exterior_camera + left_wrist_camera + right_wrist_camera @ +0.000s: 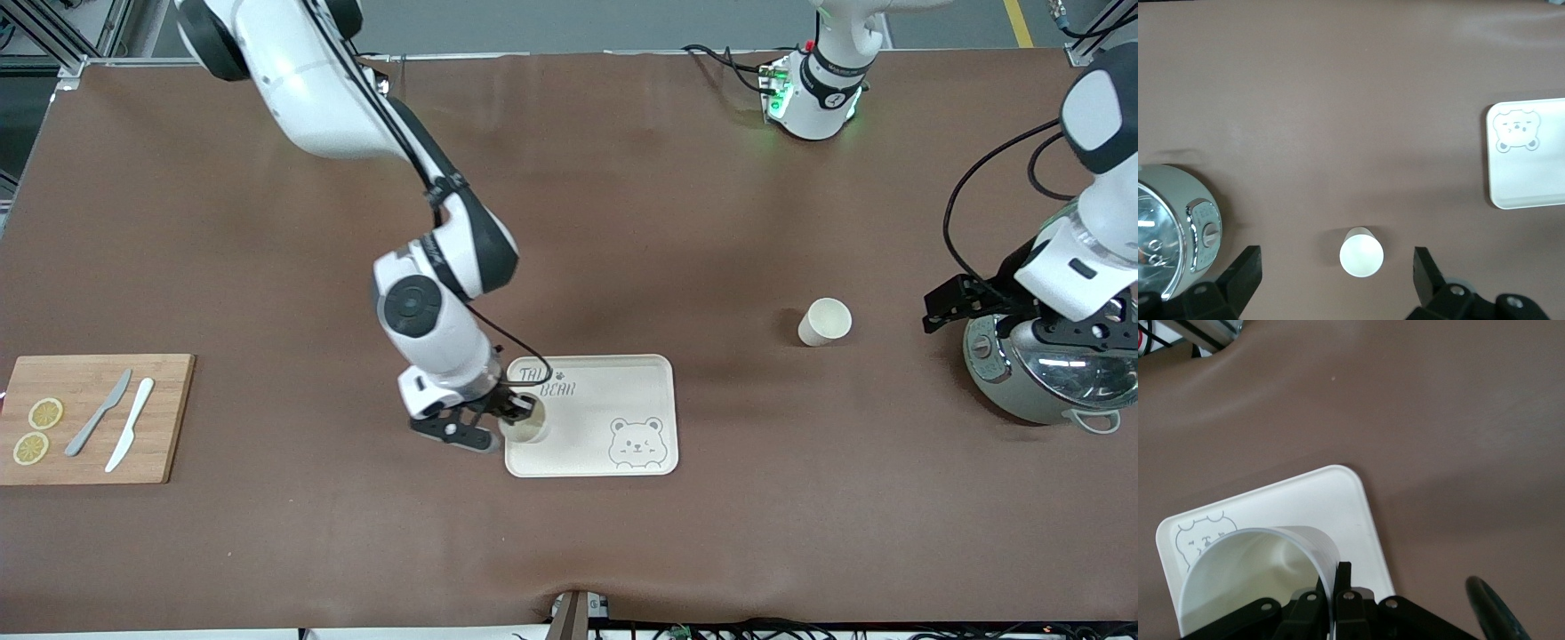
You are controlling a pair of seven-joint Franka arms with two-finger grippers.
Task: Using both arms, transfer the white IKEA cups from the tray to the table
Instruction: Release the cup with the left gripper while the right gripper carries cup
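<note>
My right gripper (514,416) is shut on the rim wall of one white IKEA cup (524,429), one finger inside it and one outside. The cup is upright at the corner of the bear-printed tray (622,391) nearest the right arm's end; I cannot tell whether it touches the tray. The right wrist view shows this cup (1251,580) pinched by the right gripper (1336,577) over the tray (1338,500). A second cup (825,321) stands on the bare table toward the left arm's end. My left gripper (956,304) hangs open beside it. In the left wrist view the left gripper (1337,260) is wide apart, with that cup (1361,252) below it.
A rice cooker (1040,373) stands at the left arm's end of the table, under the left arm, and shows again in the left wrist view (1171,233). At the right arm's end lies a wooden cutting board (89,462) with two lemon slices and two knives.
</note>
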